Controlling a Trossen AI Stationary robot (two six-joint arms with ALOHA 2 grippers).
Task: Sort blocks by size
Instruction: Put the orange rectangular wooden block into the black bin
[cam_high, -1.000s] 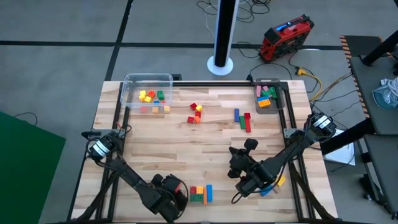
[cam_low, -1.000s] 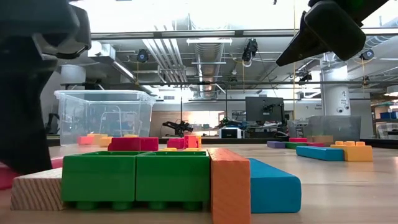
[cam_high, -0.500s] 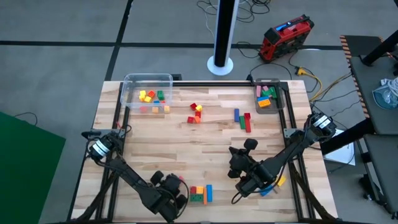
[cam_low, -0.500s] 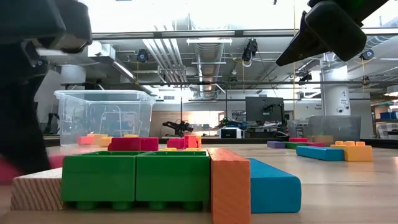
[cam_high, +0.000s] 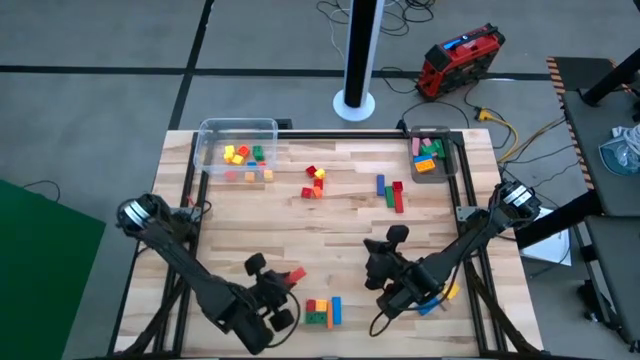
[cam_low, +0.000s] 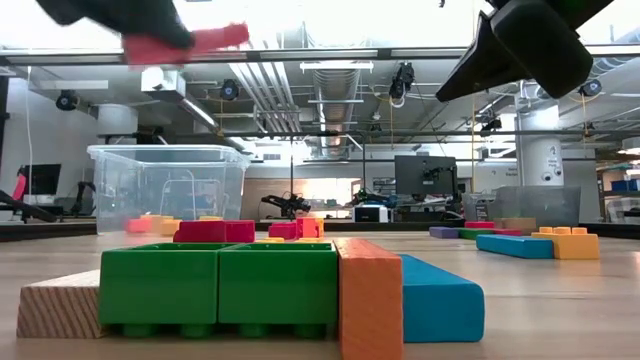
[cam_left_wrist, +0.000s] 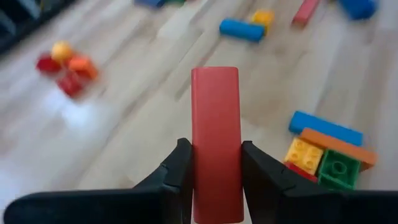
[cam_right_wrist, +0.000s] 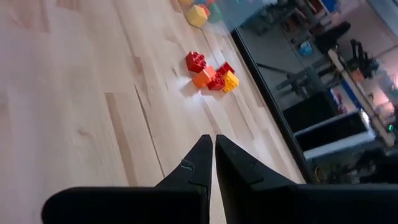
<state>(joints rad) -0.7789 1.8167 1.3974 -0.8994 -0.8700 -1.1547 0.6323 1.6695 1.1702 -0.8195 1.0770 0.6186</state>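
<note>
Above the wooden table (cam_high: 330, 225), the left end effector (cam_left_wrist: 216, 163) grips a red bar (cam_left_wrist: 216, 140), lifted clear.

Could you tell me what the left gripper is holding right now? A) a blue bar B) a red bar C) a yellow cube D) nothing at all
B: the left wrist view shows the left gripper with its fingers closed on either side of a long red bar, lifted above the table.

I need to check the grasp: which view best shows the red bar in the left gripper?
The left wrist view: the red bar stands clamped between both fingers. The high view shows only its small red tip; the low view shows it blurred, lifted.
</note>
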